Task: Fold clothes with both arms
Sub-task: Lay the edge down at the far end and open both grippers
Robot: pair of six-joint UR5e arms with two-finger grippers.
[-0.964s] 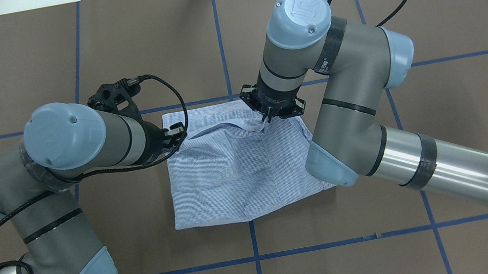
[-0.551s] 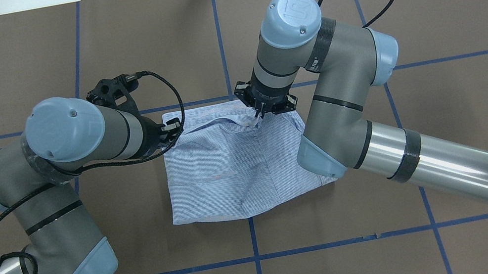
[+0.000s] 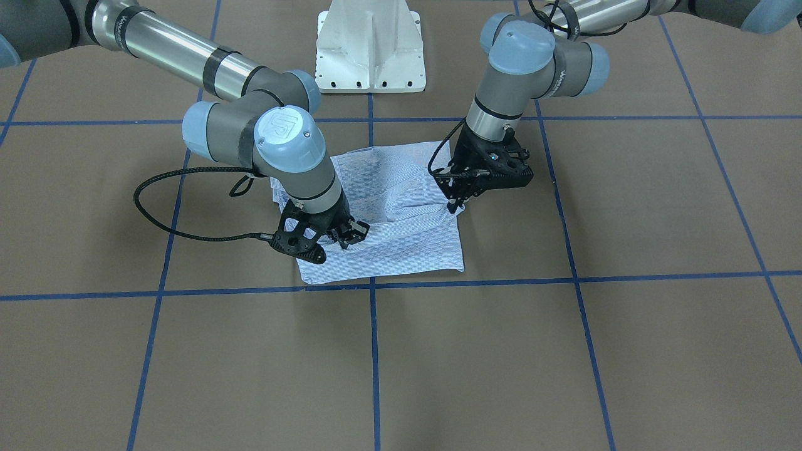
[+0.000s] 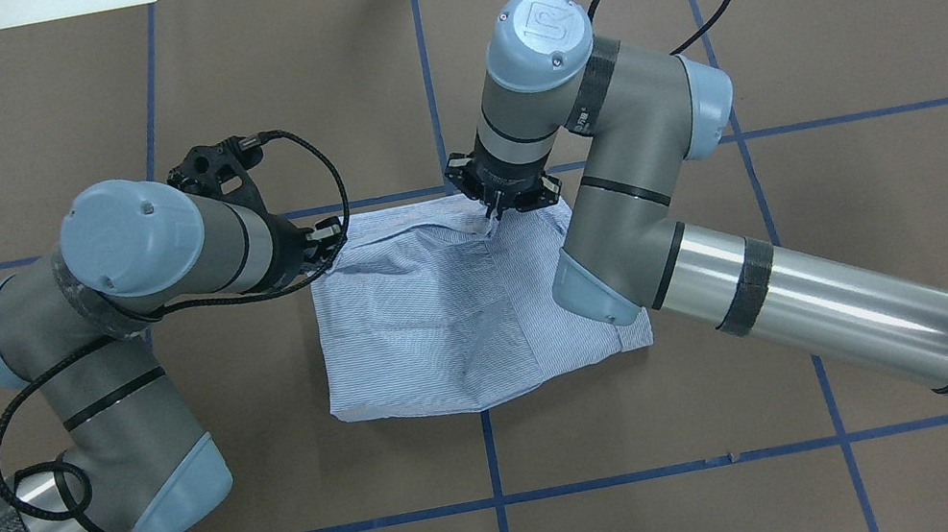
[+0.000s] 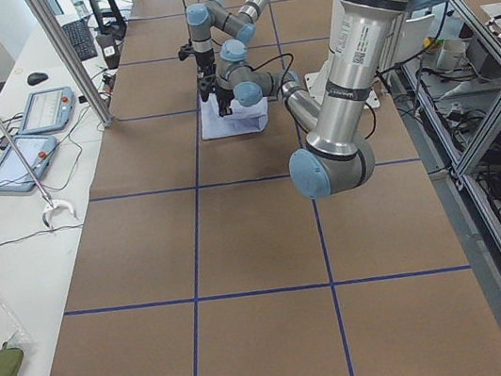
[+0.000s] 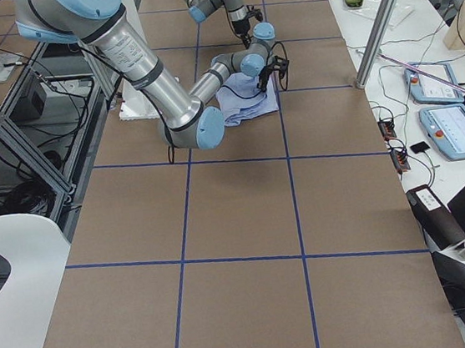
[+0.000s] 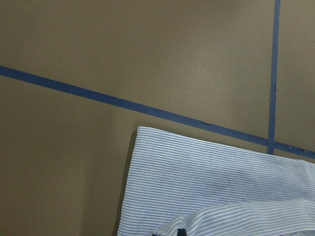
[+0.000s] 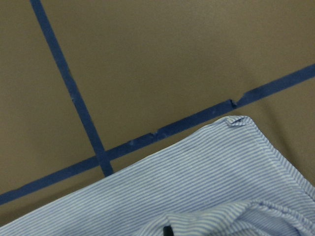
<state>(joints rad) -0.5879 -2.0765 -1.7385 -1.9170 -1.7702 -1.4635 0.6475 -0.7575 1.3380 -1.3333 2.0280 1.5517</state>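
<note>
The light-blue striped shirt (image 4: 437,331) lies folded into a rough rectangle at the table's middle, also seen in the front view (image 3: 401,250). My left gripper (image 4: 327,236) is shut on the shirt's far left edge; in the front view it (image 3: 453,205) pinches a raised fold. My right gripper (image 4: 493,216) is shut on fabric at the middle of the far edge, low over the cloth (image 3: 348,241). Both wrist views show striped cloth (image 7: 221,187) (image 8: 206,177) with a gathered fold at the bottom edge.
The brown table cover bears a grid of blue tape lines (image 4: 424,70). The white pedestal base (image 3: 369,47) stands behind the shirt on the robot's side. Tablets (image 5: 31,156) and a metal post (image 5: 68,59) stand beside the table.
Both grippers have moved toward the far edge and slightly left with the fabric in them. The raised fold has been drawn back and the shirt has shifted a little left.
</note>
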